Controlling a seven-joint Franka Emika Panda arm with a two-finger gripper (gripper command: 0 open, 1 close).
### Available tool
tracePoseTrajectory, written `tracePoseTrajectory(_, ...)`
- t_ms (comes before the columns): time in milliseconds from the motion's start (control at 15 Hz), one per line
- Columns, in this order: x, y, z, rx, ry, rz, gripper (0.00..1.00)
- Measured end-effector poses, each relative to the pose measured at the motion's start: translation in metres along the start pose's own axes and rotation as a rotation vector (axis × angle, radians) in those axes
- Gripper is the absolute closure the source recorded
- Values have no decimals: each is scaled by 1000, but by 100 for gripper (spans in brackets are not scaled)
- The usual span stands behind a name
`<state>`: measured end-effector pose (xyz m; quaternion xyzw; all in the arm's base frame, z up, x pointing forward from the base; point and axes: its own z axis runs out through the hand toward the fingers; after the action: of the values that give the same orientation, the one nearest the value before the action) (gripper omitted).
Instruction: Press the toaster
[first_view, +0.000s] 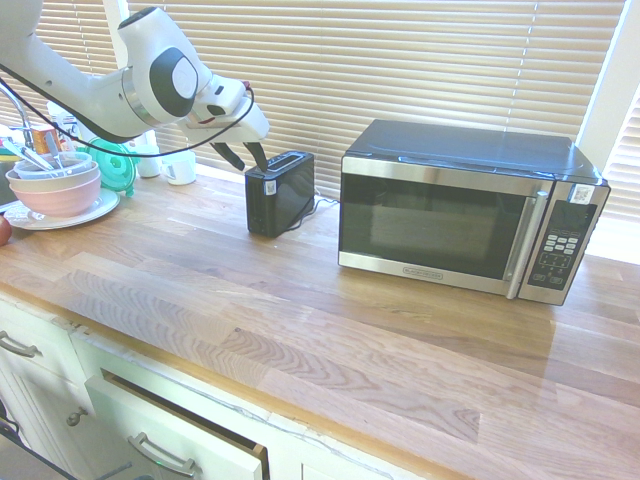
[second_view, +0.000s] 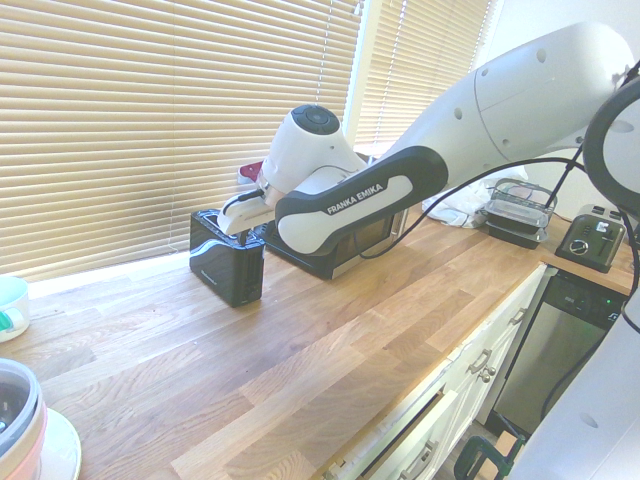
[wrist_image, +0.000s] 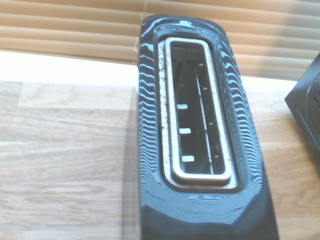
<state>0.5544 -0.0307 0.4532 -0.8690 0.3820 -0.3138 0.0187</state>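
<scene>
The toaster (first_view: 279, 192) stands on the wooden counter (first_view: 330, 330) beside the microwave (first_view: 470, 210). The gripper (first_view: 246, 156) hovers at its top, jaws apart. Only the wrist view shows the empty slot (wrist_image: 196, 107)

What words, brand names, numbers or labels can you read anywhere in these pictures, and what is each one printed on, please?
"FRANKA EMIKA": on the dark band of the robot arm, second exterior view.
White sticker on the end of the toaster: too small to read.
Brand strip under the door of the microwave: too small to read.
Keypad and display on the microwave's control panel: blurred, unreadable.
Faint print low on the toaster's end in the second exterior view: unreadable.
</scene>
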Motion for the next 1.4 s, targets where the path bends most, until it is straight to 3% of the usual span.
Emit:
tracePoseTrajectory(867, -6, 2, 12, -11, -23, -48, 100)
tracePoseTrajectory(1400, -15, 20, 51, -38, -87, -37, 100)
